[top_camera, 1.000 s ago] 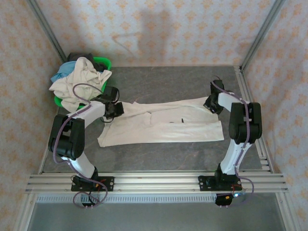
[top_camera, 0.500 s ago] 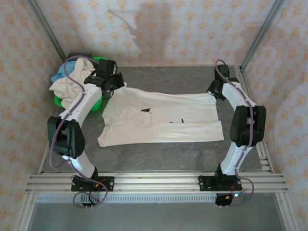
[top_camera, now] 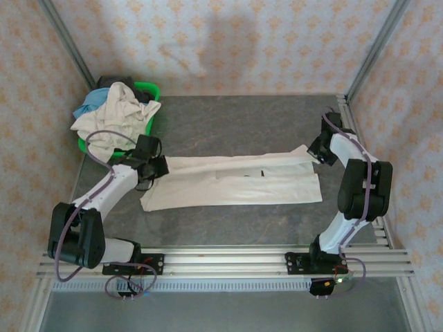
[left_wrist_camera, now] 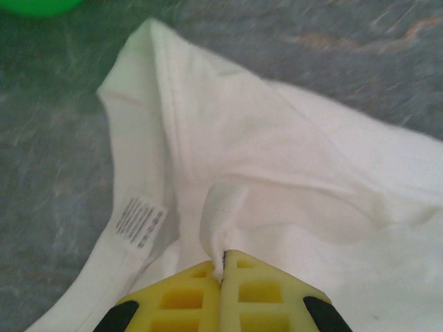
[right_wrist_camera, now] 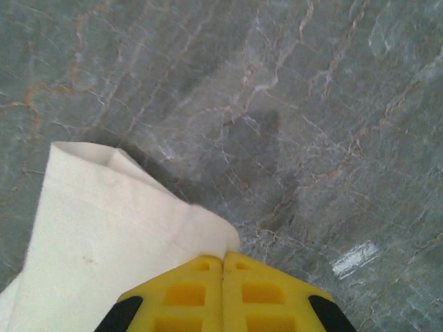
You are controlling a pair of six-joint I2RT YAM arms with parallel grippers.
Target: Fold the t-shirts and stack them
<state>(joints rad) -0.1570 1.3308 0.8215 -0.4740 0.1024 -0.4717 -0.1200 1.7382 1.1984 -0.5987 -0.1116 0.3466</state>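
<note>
The grey marble-patterned tabletop (top_camera: 235, 124) carries everything. Across its middle lies a long cream-white cotton t-shirt (top_camera: 235, 188), spread flat from left to right. Its far part is laid over as a narrower band on top of the wider layer beneath.

At the far left corner stands a green plastic basket (top_camera: 151, 88) heaped with more shirts. A crumpled cream-white shirt (top_camera: 118, 114) sits on top and spills over the near rim. A light blue shirt (top_camera: 86, 108) shows at the left, and a dark shirt (top_camera: 111, 81) at the back.

The left arm (top_camera: 104, 197) reaches from its base to the spread t-shirt's left end, just beside the basket. The right arm (top_camera: 360, 187) bends up to the t-shirt's far right corner.

The left claw (top_camera: 154, 168) is clamped on the t-shirt. In the left wrist view its yellow fingers (left_wrist_camera: 180, 297) are pressed together, with a raised pinch of cloth caught at their tips. The right claw (top_camera: 318, 151) is likewise clamped on the t-shirt. In the right wrist view its yellow fingers (right_wrist_camera: 270, 294) meet over the cloth's corner, with bare tabletop beyond.

A printed white label (left_wrist_camera: 140, 221) lies flat on the cloth edge, left of the left claw. A small black mark (top_camera: 262, 173) shows near the middle of the spread t-shirt.
</note>
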